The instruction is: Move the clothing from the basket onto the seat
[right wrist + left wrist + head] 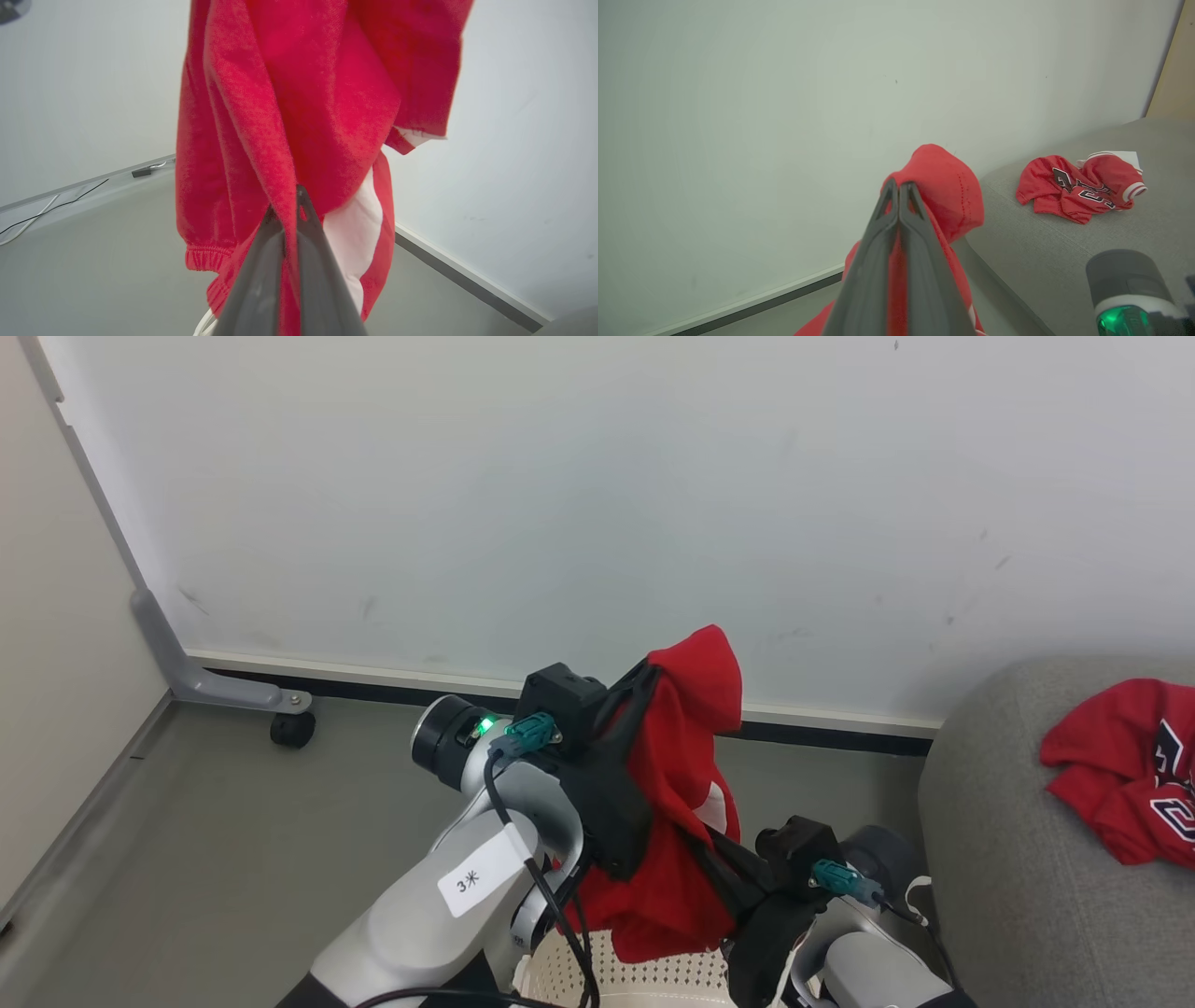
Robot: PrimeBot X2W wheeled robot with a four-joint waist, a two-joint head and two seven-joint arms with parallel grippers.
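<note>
Left gripper [899,186] is clamped tight on the top fold of a red garment [681,756], which hangs long axis vertical, its hem down over the basket [644,978]. Right gripper [287,207] pinches its lower cloth. Another red garment [1130,765] lies crumpled near the seat's [1008,859] rounded edge.

1. Left part of the seat [990,821] is bare grey fabric; 1 crumpled red garment [1125,770] occupies its right part;
2. Left of the seat, open floor [187,859] runs to the wall [597,476];
3. Just left of the seat, the hanging red garment [695,686] drapes above the basket [635,980].
</note>
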